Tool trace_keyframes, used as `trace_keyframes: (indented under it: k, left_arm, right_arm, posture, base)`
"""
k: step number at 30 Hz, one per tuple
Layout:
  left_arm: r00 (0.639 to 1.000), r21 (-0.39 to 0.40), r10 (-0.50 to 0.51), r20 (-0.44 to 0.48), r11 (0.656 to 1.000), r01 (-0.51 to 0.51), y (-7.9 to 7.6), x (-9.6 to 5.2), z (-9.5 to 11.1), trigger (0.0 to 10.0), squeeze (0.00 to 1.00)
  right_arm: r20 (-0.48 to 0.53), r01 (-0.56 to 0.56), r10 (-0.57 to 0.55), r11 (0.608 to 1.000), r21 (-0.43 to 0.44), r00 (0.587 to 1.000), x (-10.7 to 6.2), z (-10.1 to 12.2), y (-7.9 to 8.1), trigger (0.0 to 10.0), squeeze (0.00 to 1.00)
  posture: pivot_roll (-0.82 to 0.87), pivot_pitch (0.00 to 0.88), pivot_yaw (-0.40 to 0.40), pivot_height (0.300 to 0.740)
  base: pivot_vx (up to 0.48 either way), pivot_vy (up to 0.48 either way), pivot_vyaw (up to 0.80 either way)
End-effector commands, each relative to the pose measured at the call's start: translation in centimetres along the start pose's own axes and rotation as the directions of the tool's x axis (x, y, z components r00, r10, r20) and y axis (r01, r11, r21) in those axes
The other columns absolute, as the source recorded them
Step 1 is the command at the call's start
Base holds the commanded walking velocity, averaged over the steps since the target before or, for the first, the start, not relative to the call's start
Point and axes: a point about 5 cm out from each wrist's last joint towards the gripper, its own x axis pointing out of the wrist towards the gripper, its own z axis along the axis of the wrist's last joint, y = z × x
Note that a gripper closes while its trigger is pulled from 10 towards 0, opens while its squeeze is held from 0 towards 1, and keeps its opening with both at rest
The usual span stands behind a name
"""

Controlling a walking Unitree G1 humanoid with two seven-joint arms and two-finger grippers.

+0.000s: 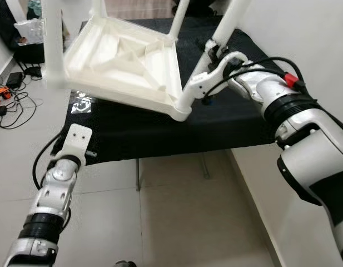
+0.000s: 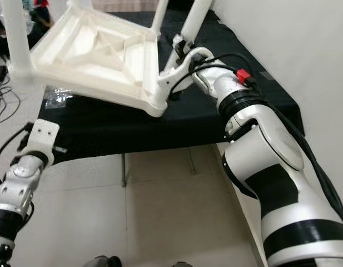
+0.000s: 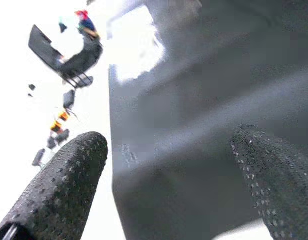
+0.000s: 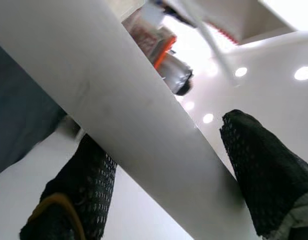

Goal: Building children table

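Children table (image 1: 127, 61) tilted over bench edge; right gripper (image 1: 211, 51) clamps leg (image 1: 224, 28).

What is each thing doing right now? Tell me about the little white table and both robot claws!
White tabletop: upside down, tilted, legs sticking up.
Table leg: attached, gripped by right claw.
Right claw: closed around that leg.
Left claw: open, holding nothing, low beside the black table.
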Motion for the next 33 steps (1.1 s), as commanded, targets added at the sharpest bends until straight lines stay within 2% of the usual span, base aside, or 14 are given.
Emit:
trace_keyframes:
  k: [1, 7, 8, 11, 13, 15, 21, 22, 25, 28, 29, 31, 32, 33]
  left_arm:
    - [0.999, 0.034, 0.051, 0.014, 0.998, -0.052, 1.4, 0.4, 0.3, 10.0, 0.0]
    - [0.975, -0.015, 0.194, 0.107, 0.981, -0.193, 6.1, 2.6, 3.9, 10.0, 0.0]
    - [0.97, -0.033, 0.212, 0.116, 0.977, -0.209, 6.7, 2.8, 4.4, 10.0, 0.0]
    - [0.966, -0.051, 0.23, 0.118, 0.973, -0.225, 7.3, 3.0, 4.7, 10.0, 0.0]
    - [0.943, -0.136, 0.334, 0.013, 0.935, -0.329, 9.7, 3.2, 3.6, 10.0, 0.0]
    - [0.924, -0.169, 0.378, -0.05, 0.909, -0.381, 10.7, 3.1, 2.7, 10.0, 0.0]
    - [0.911, -0.238, 0.412, -0.013, 0.884, -0.403, 11.9, 2.9, 3.6, 10.0, 0.0]
    - [0.934, -0.253, 0.352, 0.064, 0.911, -0.326, 10.8, 3.0, 4.8, 10.0, 0.0]
    - [0.965, -0.256, 0.108, 0.239, 0.966, -0.044, 4.2, 1.7, 6.3, 10.0, 0.0]
    - [0.965, -0.256, 0.108, 0.239, 0.966, -0.044, 4.2, 1.7, 6.3, 10.0, 0.0]
    - [0.962, -0.269, 0.067, 0.265, 0.963, 0.007, 2.5, 1.0, 6.4, 10.0, 0.0]
    - [0.939, -0.241, -0.006, 0.343, 0.966, 0.094, -0.6, -1.4, 7.0, 10.0, 0.0]
    - [0.928, -0.232, -0.034, 0.372, 0.964, 0.128, -2.0, -2.7, 7.3, 10.0, 0.0]
    - [0.928, -0.232, -0.034, 0.372, 0.964, 0.128, -2.0, -2.7, 7.3, 10.0, 0.0]
  right_arm:
    - [-0.052, 0.197, -0.192, 0.97, 0.14, 0.98, 0.2, -1.1, -3.9, 0.0, 0.0]
    - [-0.052, 0.299, -0.298, 0.904, 0.307, 0.953, 0.0, -0.6, -4.2, 0.0, 0.0]
    - [-0.078, 0.276, -0.268, 0.871, 0.406, 0.96, 0.0, -0.5, -3.4, 0.0, 0.0]
    - [-0.048, 0.238, -0.24, 0.878, 0.415, 0.97, -0.1, 0.3, -2.2, 0.0, 0.0]
    - [0.007, 0.119, -0.135, 0.895, 0.43, 0.991, -0.2, 1.8, 0.5, 0.0, 0.0]
    - [0.029, 0.078, -0.098, 0.908, 0.412, 0.995, -0.3, 2.3, 1.2, 0.0, 0.0]
    - [0.056, 0.043, -0.074, 0.899, 0.437, 0.996, -0.6, 3.2, 2.2, 0.0, 0.0]
    - [0.061, -0.011, -0.021, 0.875, 0.484, 0.998, -0.8, 3.6, 3.1, 10.0, 0.0]
    - [0.158, -0.185, 0.11, 0.765, 0.617, 0.981, -2.0, 4.9, 6.2, 10.0, 0.0]
    - [0.158, -0.185, 0.11, 0.765, 0.617, 0.981, -2.0, 4.9, 6.2, 10.0, 0.0]
    - [0.175, -0.187, 0.097, 0.752, 0.632, 0.98, -2.3, 4.9, 6.4, 10.0, 0.0]
    - [0.127, -0.138, 0.062, 0.619, 0.773, 0.99, -2.8, 4.5, 6.7, 10.0, 0.0]
    - [0.083, -0.086, 0.028, 0.494, 0.865, 0.996, -3.3, 4.3, 6.8, 10.0, 0.0]
    - [0.083, -0.086, 0.028, 0.494, 0.865, 0.996, -3.3, 4.3, 6.8, 10.0, 0.0]
  posture:
    - [-0.03, 0.106, -0.027, 0.74]
    - [-0.02, 0.103, -0.025, 0.74]
    - [-0.02, 0.104, -0.025, 0.74]
    - [-0.02, 0.104, -0.022, 0.74]
    - [-0.02, 0.11, -0.019, 0.74]
    - [-0.03, 0.112, -0.016, 0.74]
    - [-0.03, 0.117, -0.018, 0.74]
    - [-0.02, 0.114, -0.021, 0.74]
    - [-0.02, 0.113, -0.025, 0.74]
    - [-0.02, 0.113, -0.025, 0.74]
    - [-0.02, 0.111, -0.028, 0.74]
    - [-0.02, 0.098, -0.036, 0.74]
    - [-0.01, 0.091, -0.034, 0.74]
    - [-0.01, 0.091, -0.034, 0.74]
  base:
    - [0.0, 0.0, 0.0]
    - [0.0, 0.0, 0.0]
    - [0.0, 0.0, 0.0]
    - [0.0, 0.0, 0.0]
    - [0.0, 0.0, 0.0]
    - [0.0, 0.0, 0.0]
    - [0.0, 0.0, 0.0]
    - [0.0, 0.0, 0.0]
    - [0.0, 0.0, 0.0]
    - [0.0, 0.0, 0.0]
    - [0.0, 0.0, 0.0]
    - [0.0, 0.0, 0.0]
    - [0.0, 0.0, 0.0]
    - [0.0, 0.0, 0.0]
